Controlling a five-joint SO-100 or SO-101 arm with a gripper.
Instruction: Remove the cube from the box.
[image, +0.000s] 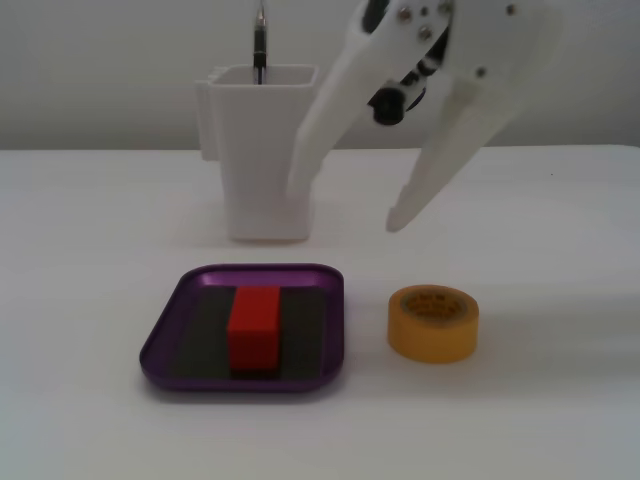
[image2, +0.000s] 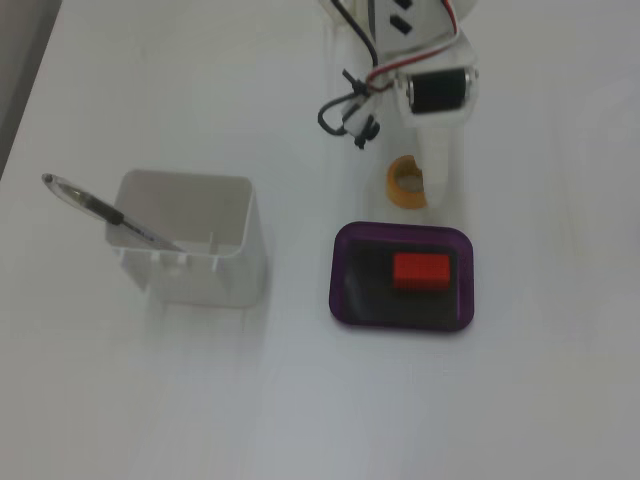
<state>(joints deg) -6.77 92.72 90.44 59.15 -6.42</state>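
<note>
The red cube (image: 253, 328) lies on the dark floor of the purple box (image: 165, 345), near its middle; both also show in the other fixed view, the cube (image2: 420, 270) inside the box (image2: 345, 290). My white gripper (image: 347, 212) hangs open and empty in the air above the table, to the right of the box in this view, its fingertips well apart. It touches neither the cube nor the box. In a fixed view from above, the arm (image2: 440, 92) reaches in from the top edge over the yellow tape roll.
A tall white container (image: 255, 150) with a pen (image: 259, 45) in it stands behind the box. A yellow tape roll (image: 433, 322) lies on the white table just right of the box. From above, the container (image2: 195, 240) stands left of the box.
</note>
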